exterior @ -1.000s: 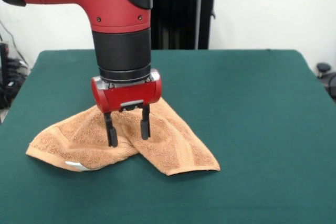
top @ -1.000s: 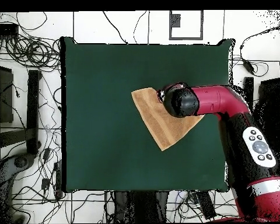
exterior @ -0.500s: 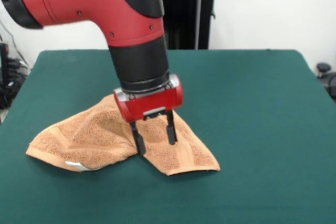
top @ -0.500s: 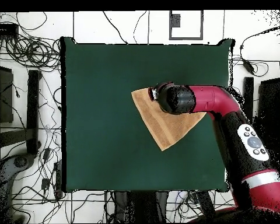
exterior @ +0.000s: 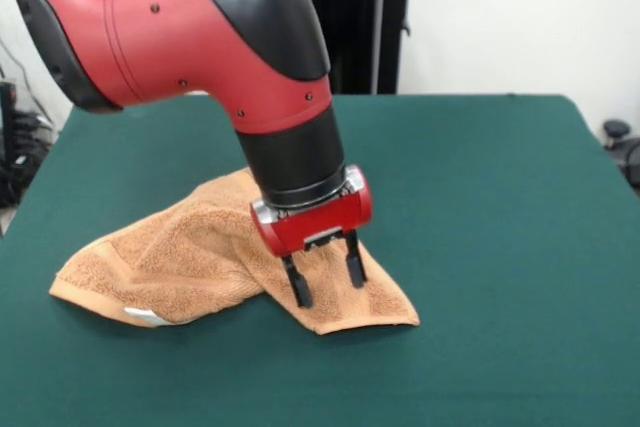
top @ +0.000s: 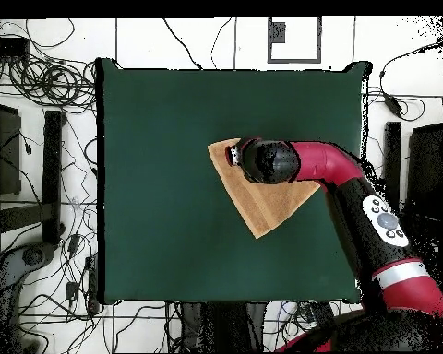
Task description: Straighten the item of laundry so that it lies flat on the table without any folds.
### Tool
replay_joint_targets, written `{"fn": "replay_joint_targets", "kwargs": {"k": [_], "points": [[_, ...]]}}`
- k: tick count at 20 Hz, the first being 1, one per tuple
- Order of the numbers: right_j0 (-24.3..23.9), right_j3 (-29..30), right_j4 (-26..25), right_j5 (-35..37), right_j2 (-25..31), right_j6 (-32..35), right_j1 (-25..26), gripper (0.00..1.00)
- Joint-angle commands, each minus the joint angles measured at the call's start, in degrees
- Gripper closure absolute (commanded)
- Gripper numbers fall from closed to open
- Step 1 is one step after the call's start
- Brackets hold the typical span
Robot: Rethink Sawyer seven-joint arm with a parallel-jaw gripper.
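A tan terry towel [exterior: 180, 262] lies folded over itself on the dark green table [exterior: 500, 247], roughly triangular from above [top: 257, 205]. Its white tag [exterior: 147, 316] shows at the front left edge. My gripper [exterior: 328, 281] stands open just above the towel's front right flap, fingers pointing down and tilted, nothing between them. In the overhead view the gripper [top: 236, 153] sits over the towel's far left corner, and the arm hides the towel's right part.
Cables and stands [top: 41, 184] lie on the floor around the table. A black stand [exterior: 350, 27] rises behind the table's far edge.
The gripper has travelled across the towel toward its front right flap, still open, with the arm leaning over more. The towel has not moved.
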Motion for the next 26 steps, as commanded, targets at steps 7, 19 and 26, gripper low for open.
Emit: {"fn": "replay_joint_targets", "kwargs": {"k": [7, 19, 26], "points": [[0.8, 3.7, -2.5, -3.1, 2.8, -6.4, 2.6, 0.0], [4.6, 0.3, -5.4, -1.5, 0.0, -6.9, 4.2, 0.0], [10.9, -2.9, -6.2, 3.2, -4.8, -0.6, 3.7, 0.0]]}}
